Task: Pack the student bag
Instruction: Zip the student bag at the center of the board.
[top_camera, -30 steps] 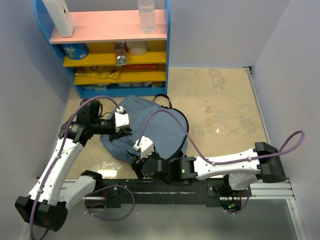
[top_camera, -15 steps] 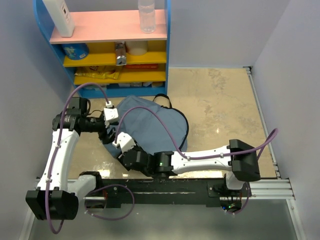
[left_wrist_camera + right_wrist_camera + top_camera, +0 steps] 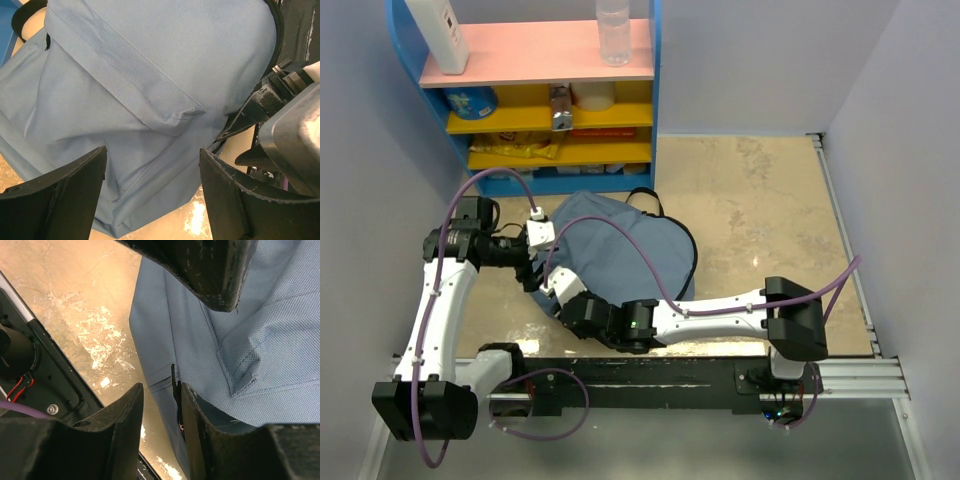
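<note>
The student bag (image 3: 625,255), slate-blue fabric with black straps, lies on the beige floor in front of the shelf. My left gripper (image 3: 534,264) hovers at its left edge, open, with the bag's lower corner (image 3: 130,165) showing between the wide-apart fingers and not gripped. My right gripper (image 3: 557,300) is at the bag's near-left corner. Its fingers stand a narrow gap apart around the bag's edge (image 3: 160,365). A black zipper tab (image 3: 175,390) lies against the right finger (image 3: 200,430). Floor still shows between the left finger and the fabric.
A blue shelf unit (image 3: 535,100) with a pink top and yellow shelves stands just behind the bag, holding bottles, a can and snack packs. Grey walls close in left and right. The black rail (image 3: 650,385) runs along the near edge.
My left gripper has opened, let go of the bag and drawn back left. My right arm has swung left to the bag's near-left corner, its jaws narrowing.
</note>
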{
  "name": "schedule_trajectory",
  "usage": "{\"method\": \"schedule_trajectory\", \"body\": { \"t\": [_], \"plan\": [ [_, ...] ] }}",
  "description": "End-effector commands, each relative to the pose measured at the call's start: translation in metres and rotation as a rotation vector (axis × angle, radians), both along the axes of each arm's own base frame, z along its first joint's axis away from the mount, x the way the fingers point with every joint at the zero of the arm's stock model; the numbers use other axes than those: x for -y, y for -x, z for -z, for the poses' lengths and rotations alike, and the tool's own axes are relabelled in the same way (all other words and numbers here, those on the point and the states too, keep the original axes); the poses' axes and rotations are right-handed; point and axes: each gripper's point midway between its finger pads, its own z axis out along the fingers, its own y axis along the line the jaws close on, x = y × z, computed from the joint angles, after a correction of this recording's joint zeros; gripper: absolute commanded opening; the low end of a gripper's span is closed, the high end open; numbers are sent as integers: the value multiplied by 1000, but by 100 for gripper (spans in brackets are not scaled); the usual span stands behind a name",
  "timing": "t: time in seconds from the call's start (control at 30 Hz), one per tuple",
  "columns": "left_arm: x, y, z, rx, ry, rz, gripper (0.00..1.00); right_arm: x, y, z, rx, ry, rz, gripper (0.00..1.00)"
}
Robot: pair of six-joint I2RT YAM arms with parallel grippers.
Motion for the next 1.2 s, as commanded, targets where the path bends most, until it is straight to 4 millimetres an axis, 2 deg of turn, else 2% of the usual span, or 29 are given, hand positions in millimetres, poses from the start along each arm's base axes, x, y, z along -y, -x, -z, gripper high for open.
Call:
{"method": "schedule_trajectory", "body": {
  "t": [0.0, 0.13, 0.3, 0.5, 0.73, 0.9, 1.1, 1.17],
  "plan": [
    [10, 8, -18, 42, 52, 65, 79, -10, -9, -13, 8, -30, 3, 38],
    [11, 14, -19, 55, 57, 88, 79, -8, -13, -14, 11, -32, 15, 35],
    [10, 13, -19, 65, 52, 89, 80, -6, -22, -7, 7, -13, 29, 25],
    [13, 19, -23, 82, 60, 121, 80, -12, -26, -1, 8, 17, 29, 1],
    [12, 21, -30, 132, 50, 125, 83, -12, -27, -13, 18, -6, 29, 0],
    [11, 21, -25, 104, 41, 126, 83, -6, -29, -43, 32, -96, 53, 0],
    [11, 21, -24, 104, 41, 129, 83, 3, -31, -61, 42, -162, 69, 0],
    [11, 20, -24, 103, 43, 130, 83, 5, -31, -61, 46, -165, 74, 0]
  ]
}}
